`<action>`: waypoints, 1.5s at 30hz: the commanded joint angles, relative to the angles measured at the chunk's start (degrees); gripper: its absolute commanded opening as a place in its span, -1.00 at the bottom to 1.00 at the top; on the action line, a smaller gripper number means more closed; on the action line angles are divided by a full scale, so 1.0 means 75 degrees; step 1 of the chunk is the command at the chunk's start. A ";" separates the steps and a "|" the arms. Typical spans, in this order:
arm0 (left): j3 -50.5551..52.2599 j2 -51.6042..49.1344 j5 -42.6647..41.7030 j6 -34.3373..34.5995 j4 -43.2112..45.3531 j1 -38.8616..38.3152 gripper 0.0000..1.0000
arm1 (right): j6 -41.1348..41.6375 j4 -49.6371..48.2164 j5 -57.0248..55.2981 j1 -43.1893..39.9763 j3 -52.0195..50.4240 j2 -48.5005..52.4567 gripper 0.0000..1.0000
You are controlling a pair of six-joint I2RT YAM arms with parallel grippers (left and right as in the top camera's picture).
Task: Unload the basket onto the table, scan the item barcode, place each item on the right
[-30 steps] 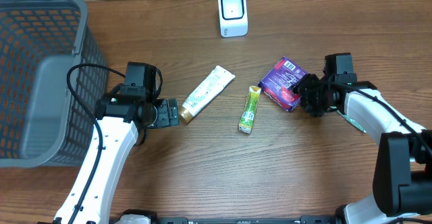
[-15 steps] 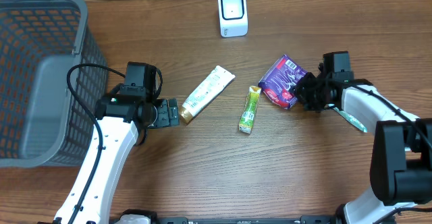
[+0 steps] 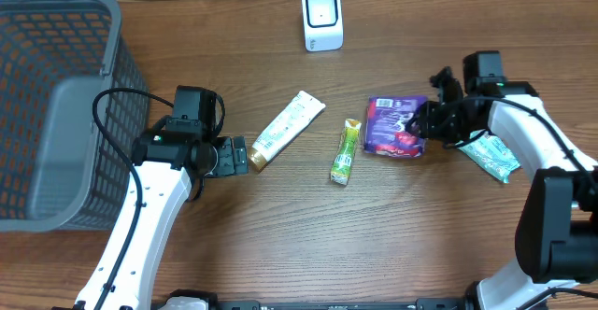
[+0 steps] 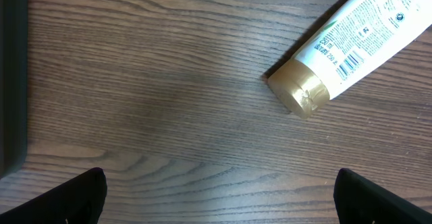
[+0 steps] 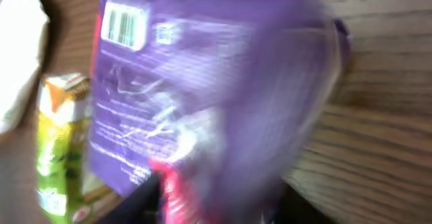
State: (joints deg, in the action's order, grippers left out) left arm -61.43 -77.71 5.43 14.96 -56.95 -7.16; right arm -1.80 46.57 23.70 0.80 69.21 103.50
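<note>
Purple packet (image 3: 396, 127) is lying right of centre, right gripper (image 3: 432, 123) touching its edge, grip impossible to tell, left gripper (image 3: 235, 156) hanging spread wide; next is probably calling for pinching it and turning its barcode (image 5: 126, 25) toward the top-centre scanner (image 3: 322, 18).

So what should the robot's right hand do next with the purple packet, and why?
Probably close the right gripper firmly on the purple packet at its edge before lifting. The gripper sits right at the packet, which lies on the table, but the blurred wrist view doesn't show a sure grip. Its barcode is visible there, and the white scanner stands apart.
</note>
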 commanded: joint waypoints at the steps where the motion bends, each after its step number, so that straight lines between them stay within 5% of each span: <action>1: 0.0029 -0.0038 0.0070 0.0122 0.0032 -0.0050 0.99 | -0.0329 0.0009 -0.0530 0.0041 0.0122 -0.0125 0.29; 12: 0.0029 -0.0038 0.0070 0.0122 0.0032 -0.0050 0.99 | 0.1574 -0.1673 0.2127 -0.0924 -0.1475 -0.0111 0.35; 21: 0.0029 -0.0038 0.0070 0.0122 0.0032 -0.0050 0.99 | 0.2515 -0.3232 0.2390 -0.0909 -0.2731 -0.0096 0.35; 23: 0.0029 -0.0038 0.0070 0.0122 0.0032 -0.0050 0.99 | 0.2777 -0.3602 0.2393 -0.0909 -0.2926 -0.0096 0.25; 27: 0.0029 -0.0038 0.0070 0.0122 0.0032 -0.0050 0.99 | 0.2906 -0.3943 0.2401 -0.0909 -0.3042 -0.0099 -0.41; 30: 0.0029 -0.0038 0.0070 0.0122 0.0032 -0.0050 0.99 | 0.2900 -0.3899 0.2620 -0.0924 -0.2981 -0.0108 -0.61; 45: 0.0029 -0.0038 0.0070 0.0122 0.0032 -0.0050 0.99 | 0.0962 0.1110 0.2821 -0.0778 0.0778 -0.1792 -0.81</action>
State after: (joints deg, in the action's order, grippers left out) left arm -61.43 -77.71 5.43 14.96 -56.95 -7.16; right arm 8.95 53.25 44.56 -6.11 69.87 94.32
